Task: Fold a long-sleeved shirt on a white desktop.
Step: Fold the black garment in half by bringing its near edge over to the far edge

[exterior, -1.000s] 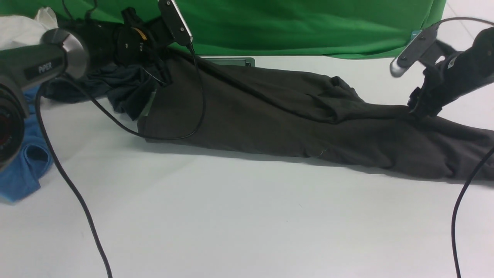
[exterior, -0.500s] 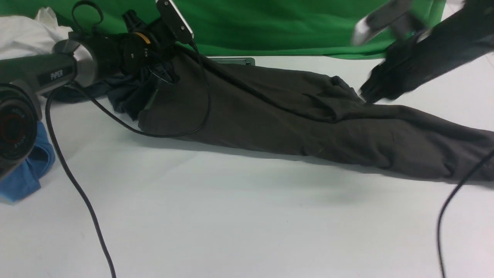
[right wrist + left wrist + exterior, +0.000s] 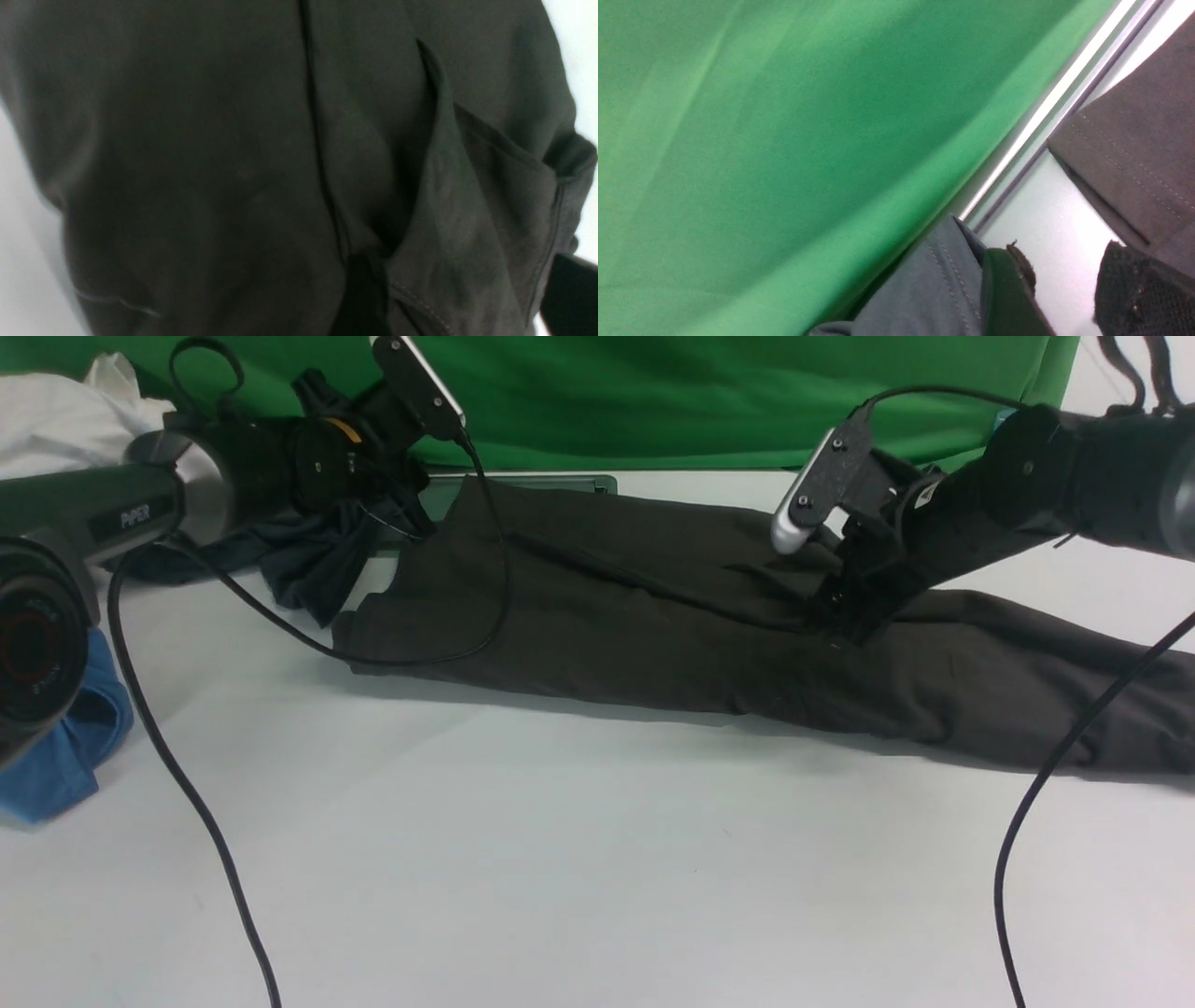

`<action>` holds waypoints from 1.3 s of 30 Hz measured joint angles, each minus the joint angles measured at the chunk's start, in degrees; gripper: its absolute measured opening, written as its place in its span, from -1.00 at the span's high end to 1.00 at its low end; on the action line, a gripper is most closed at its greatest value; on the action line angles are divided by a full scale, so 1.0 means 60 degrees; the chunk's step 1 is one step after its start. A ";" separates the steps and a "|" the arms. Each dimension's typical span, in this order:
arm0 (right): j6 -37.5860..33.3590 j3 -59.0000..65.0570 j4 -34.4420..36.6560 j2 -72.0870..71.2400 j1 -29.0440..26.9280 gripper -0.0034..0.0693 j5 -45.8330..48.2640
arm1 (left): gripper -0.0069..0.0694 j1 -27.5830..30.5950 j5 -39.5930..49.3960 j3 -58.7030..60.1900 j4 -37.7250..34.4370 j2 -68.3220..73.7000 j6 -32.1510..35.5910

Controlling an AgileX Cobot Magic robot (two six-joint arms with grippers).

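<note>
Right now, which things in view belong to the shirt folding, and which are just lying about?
Job: long-sleeved shirt; white desktop.
Lying about: dark grey-teal garment; blue garment; white cloth; green backdrop.

left hand (image 3: 1064, 273) — far back, jaws apart | right hand (image 3: 836, 616) — low, jaws apart

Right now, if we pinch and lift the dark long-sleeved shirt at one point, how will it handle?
Likely floppy: the long-sleeved shirt lies in soft folds and creases, so it should drape from the pinch. Pushed across the white desktop, it would probably bunch, not slide whole. Layers overlap, so one pinch may catch several.
</note>
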 joint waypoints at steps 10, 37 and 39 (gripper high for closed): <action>-0.1039 0.0000 -0.0025 0.0365 -0.0009 -0.31 -0.0041 | 0.60 -0.0014 0.3553 0.0000 -0.1384 -0.1310 -0.1572; -0.0665 0.0000 -0.0005 0.0957 -0.0009 0.79 -0.2463 | 0.79 -0.0616 0.5380 0.4296 -0.2198 -0.6180 -0.1722; -0.0484 0.0000 -0.0005 0.0957 -0.0028 0.79 -0.2870 | 0.79 -0.0616 0.5371 0.4617 -0.2312 -0.6348 -0.1722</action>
